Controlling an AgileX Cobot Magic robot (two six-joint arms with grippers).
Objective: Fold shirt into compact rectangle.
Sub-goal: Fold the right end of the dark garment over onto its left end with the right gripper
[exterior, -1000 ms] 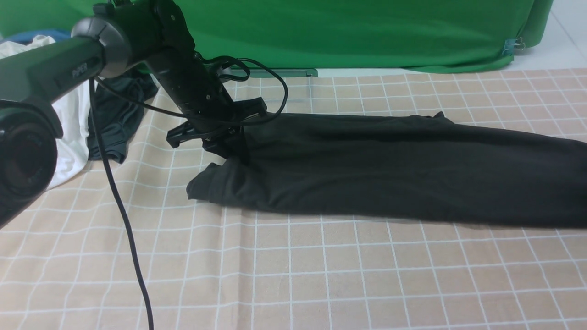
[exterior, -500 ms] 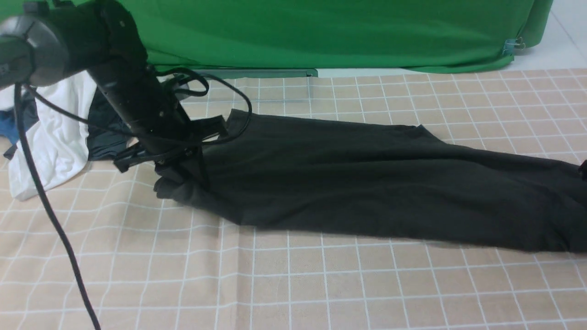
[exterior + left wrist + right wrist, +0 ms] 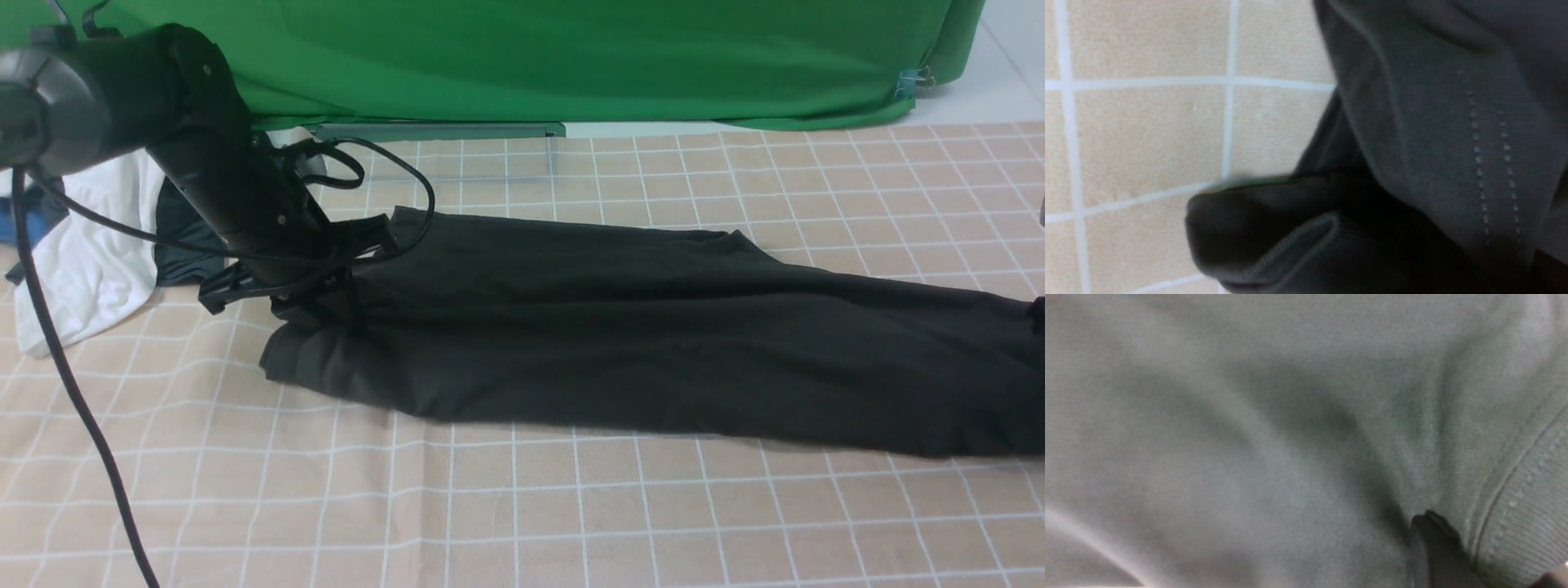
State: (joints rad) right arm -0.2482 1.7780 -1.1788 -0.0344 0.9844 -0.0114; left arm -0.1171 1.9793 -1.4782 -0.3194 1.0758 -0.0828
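Observation:
The black shirt [image 3: 637, 343] lies stretched in a long band across the checked tablecloth, from centre left to the right edge of the front view. No print shows on it. My left gripper [image 3: 322, 298] is shut on its bunched left end. In the left wrist view the shirt's stitched hem [image 3: 1486, 163] and a rolled edge cover the jaws. The right arm is beyond the front view's right edge. Grey-looking shirt fabric [image 3: 1249, 437] fills the right wrist view, where one dark finger [image 3: 1433, 551] presses into a fold beside a ribbed edge [image 3: 1527, 498].
A white shirt [image 3: 90, 237], a smaller dark garment [image 3: 184, 245] and blue cloth [image 3: 20, 220] are piled at the far left. A green backdrop [image 3: 571, 57] hangs along the table's back. The left arm's black cable [image 3: 73, 408] dangles over the front left.
My left gripper has moved left and toward the front, dragging the shirt's left end with it. The whole band has shifted left and toward the front.

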